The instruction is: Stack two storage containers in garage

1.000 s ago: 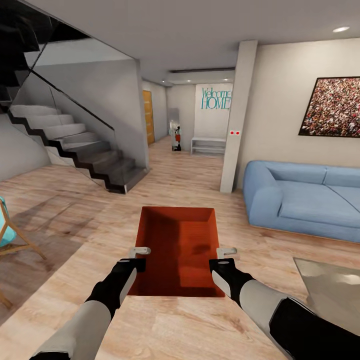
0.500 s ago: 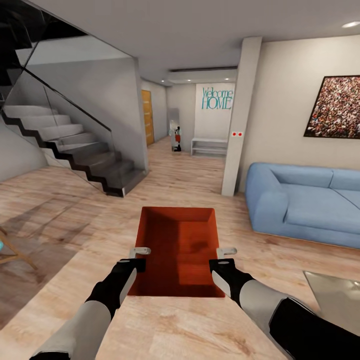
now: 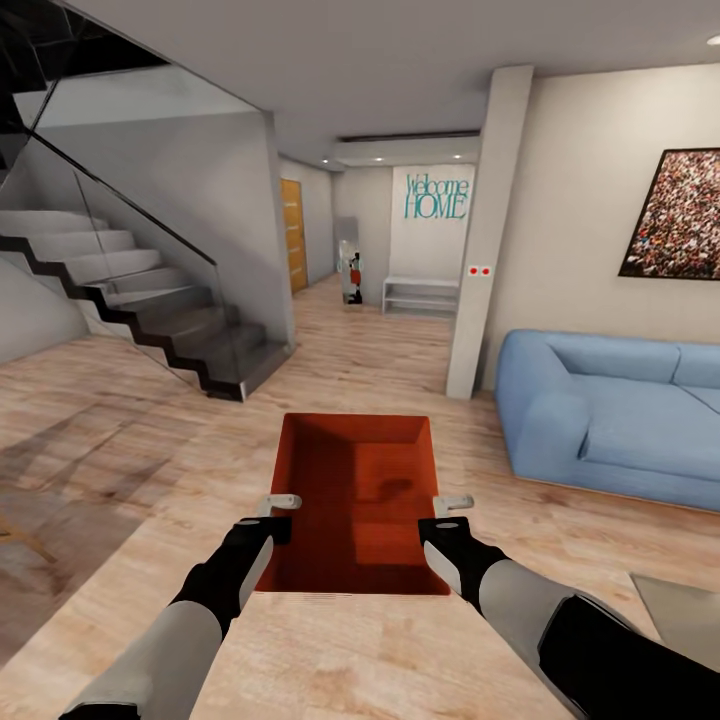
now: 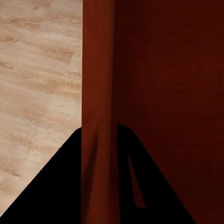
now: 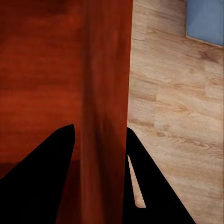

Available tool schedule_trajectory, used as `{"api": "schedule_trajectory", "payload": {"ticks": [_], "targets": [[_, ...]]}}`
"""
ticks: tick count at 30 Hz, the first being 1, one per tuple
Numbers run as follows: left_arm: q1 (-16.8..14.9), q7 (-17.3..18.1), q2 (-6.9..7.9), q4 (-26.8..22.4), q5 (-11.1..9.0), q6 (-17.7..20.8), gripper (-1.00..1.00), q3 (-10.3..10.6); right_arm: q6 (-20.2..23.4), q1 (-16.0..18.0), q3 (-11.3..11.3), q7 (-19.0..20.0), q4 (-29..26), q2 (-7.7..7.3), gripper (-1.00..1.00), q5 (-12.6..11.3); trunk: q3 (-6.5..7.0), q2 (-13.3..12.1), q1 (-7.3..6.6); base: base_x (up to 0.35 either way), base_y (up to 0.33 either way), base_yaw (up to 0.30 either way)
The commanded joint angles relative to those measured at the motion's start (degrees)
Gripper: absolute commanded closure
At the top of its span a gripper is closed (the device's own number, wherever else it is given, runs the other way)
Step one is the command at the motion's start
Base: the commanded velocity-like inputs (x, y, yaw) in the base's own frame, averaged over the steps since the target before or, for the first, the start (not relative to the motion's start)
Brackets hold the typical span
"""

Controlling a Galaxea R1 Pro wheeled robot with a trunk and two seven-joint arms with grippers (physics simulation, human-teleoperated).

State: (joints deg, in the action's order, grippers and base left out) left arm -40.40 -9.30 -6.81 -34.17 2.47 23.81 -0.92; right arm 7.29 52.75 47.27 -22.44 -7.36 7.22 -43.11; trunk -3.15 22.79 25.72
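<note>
Holding the orange bin (image 3: 352, 500) low in the frame's centre, long axis pointing away from me, my left gripper (image 3: 281, 503) and right gripper (image 3: 455, 503) clamp its side walls. Wall lettering (image 3: 435, 197) reads "Welcome HOME".

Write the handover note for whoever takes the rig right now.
Left gripper: shut on the left wall of the bin.
Right gripper: shut on the bin's right wall; the wrist views show each wall between the fingers.
Bin: open-top, empty, held level in front of the trunk above the wood floor, in the living room with the sofa to the right and the stairs to the left.
Done: one bin picked up.
Left: carry it to the garage, set it on the floor there, fetch the second bin and stack it on top.
</note>
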Motion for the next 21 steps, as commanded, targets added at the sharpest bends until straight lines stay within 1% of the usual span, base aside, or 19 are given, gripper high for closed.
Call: {"api": "schedule_trajectory", "payload": {"ticks": [1, 21], "targets": [[0.0, 0.0, -0.86, 0.1, 0.1, 0.4, 1.00, -0.3, -3.3, 0.1, 2.9, -0.1, -1.4, 0.17, 1.00, 1.3, -0.13, 0.1, 0.07, 0.322, 0.000, 0.000], [0.0, 0.0, -0.87, 0.1, 0.1, 0.4, 1.00, -0.3, -3.3, 0.1, 2.9, -0.1, -1.4, 0.17, 1.00, 1.3, -0.13, 0.1, 0.07, 0.322, 0.000, 0.000]]}}
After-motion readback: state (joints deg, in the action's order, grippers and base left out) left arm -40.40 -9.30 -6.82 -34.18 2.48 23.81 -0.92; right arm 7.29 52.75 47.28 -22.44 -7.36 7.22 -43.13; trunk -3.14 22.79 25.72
